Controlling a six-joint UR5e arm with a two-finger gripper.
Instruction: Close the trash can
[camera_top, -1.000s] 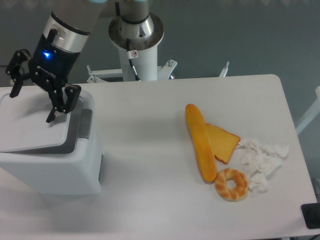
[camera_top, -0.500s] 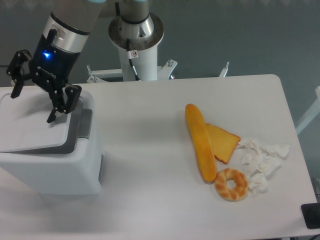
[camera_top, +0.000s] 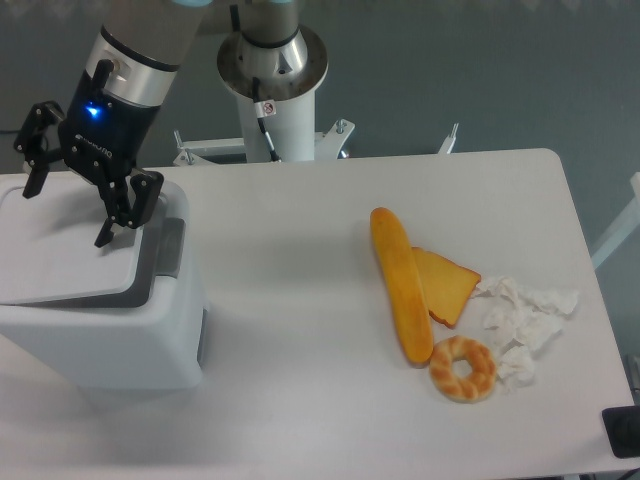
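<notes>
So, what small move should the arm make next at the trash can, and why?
Probably a short press of the tool further down on the lid. The lid looks still slightly raised on the trash can, with the open fingers spread just over it and holding nothing, so further pressing seems needed.

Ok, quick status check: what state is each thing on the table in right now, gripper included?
trash can: upright, lid slightly raised, not fully closed
gripper: open, empty, over the lid
baguette: lying flat, beside the toast
toast slice: flat, touching baguette
bagel: flat, whole
tissue: crumpled
</notes>
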